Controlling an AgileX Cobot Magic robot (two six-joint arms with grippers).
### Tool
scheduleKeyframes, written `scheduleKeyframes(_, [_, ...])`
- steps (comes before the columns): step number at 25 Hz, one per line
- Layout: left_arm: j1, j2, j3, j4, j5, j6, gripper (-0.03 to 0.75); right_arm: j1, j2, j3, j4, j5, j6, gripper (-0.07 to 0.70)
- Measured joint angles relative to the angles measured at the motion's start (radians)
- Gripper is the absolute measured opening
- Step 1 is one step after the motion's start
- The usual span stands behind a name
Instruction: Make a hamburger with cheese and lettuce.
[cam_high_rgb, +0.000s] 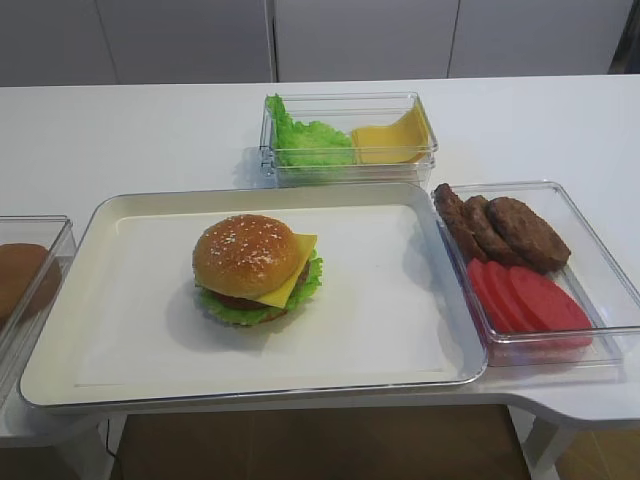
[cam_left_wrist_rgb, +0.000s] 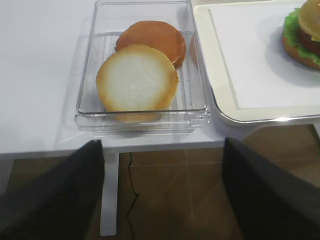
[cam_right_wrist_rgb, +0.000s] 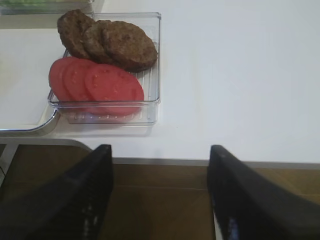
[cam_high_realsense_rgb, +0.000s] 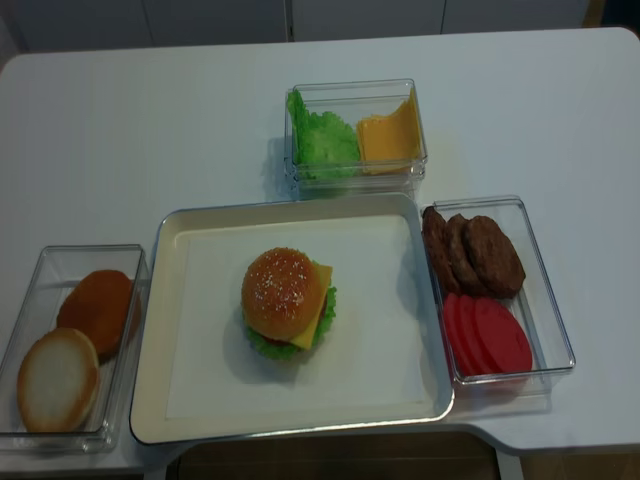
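The hamburger (cam_high_rgb: 255, 265) stands on the cream tray (cam_high_rgb: 400, 300), left of its middle, with a sesame bun on top. The cheese (cam_high_rgb: 299, 270) juts out as a yellow corner on its right side, and the lettuce (cam_high_rgb: 240, 312) frills out below the patty. The hamburger (cam_left_wrist_rgb: 305, 30) also shows at the top right of the left wrist view. My left gripper (cam_left_wrist_rgb: 162, 145) hangs open and empty off the table's front edge, over the floor. My right gripper (cam_right_wrist_rgb: 161, 150) is likewise open and empty beyond the front edge. Neither gripper shows in the exterior views.
A clear box (cam_left_wrist_rgb: 145, 120) holding two bun halves sits left of the tray. Behind the tray a box (cam_high_rgb: 350, 170) holds a lettuce bunch and stacked cheese slices. On the right a box (cam_right_wrist_rgb: 115, 112) holds patties (cam_right_wrist_rgb: 125, 45) and tomato slices (cam_right_wrist_rgb: 110, 85).
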Motion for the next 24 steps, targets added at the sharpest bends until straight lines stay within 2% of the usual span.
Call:
scheduleKeyframes(4, [0.016,0.000,0.000,0.000,0.000,0.000,0.546,0.000,0.000,0.000,0.000,0.000,0.000,0.450])
scheduleKeyframes(10, [0.118,0.000,0.000,0.000,0.000,0.000,0.546,0.000,0.000,0.000,0.000,0.000,0.000,0.450])
scheduleKeyframes(14, [0.160,0.000,0.000,0.000,0.000,0.000,0.546,0.000,0.000,0.000,0.000,0.000,0.000,0.450])
scheduleKeyframes(19, [0.175,0.000,0.000,0.000,0.000,0.005,0.546,0.000,0.000,0.000,0.000,0.000,0.011,0.450])
scheduleKeyframes(24, [0.175,0.000,0.000,-0.025,-0.006,0.058,0.546,0.000,0.000,0.000,0.000,0.000,0.013,0.450])
